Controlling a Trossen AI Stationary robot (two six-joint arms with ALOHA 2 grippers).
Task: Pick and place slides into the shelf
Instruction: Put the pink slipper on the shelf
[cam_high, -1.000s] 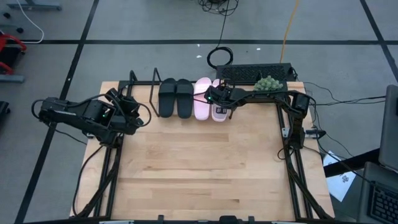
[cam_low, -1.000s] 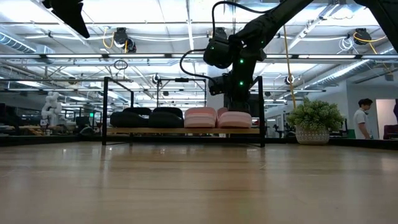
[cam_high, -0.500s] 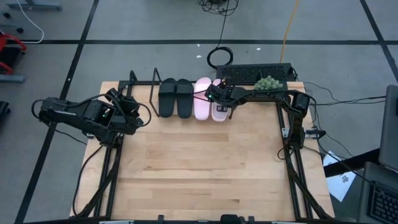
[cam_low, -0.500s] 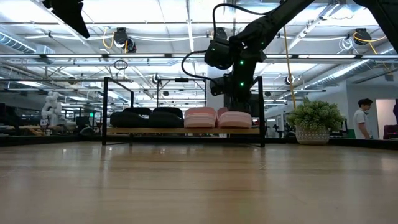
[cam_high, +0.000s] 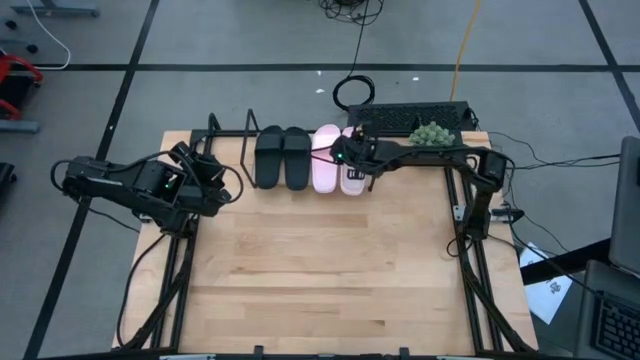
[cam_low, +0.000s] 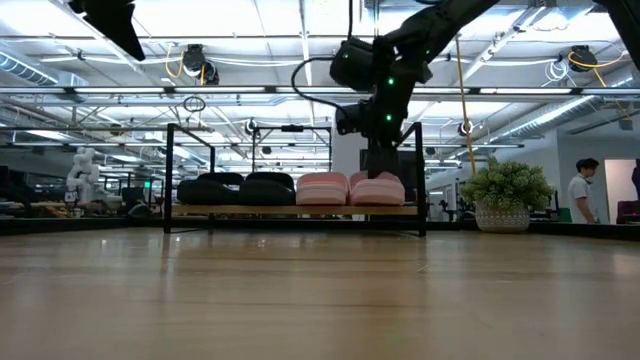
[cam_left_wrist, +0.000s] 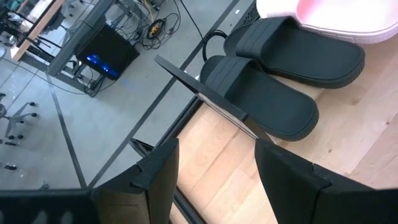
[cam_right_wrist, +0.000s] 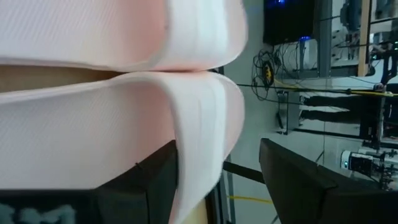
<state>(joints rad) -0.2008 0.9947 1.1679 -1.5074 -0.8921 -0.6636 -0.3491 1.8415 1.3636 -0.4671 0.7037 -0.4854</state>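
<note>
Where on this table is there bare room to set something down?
The wooden tabletop between the two arm frames lies bare in front of the shelf. The shelf is crowded: black slides, pink slides, right gripper over them.

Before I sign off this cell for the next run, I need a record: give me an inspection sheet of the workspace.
Surface: wooden table, bare in front.
Job's things: black slides and pink slides side by side on the shelf.
Clutter: potted plant at the far right edge.
Grippers: right tool open, over the outer pink slide; left tool open, empty, at the shelf's left end.
Cables: coiled black cable and yellow cable on the floor behind.
Surroundings: person standing far right.
</note>
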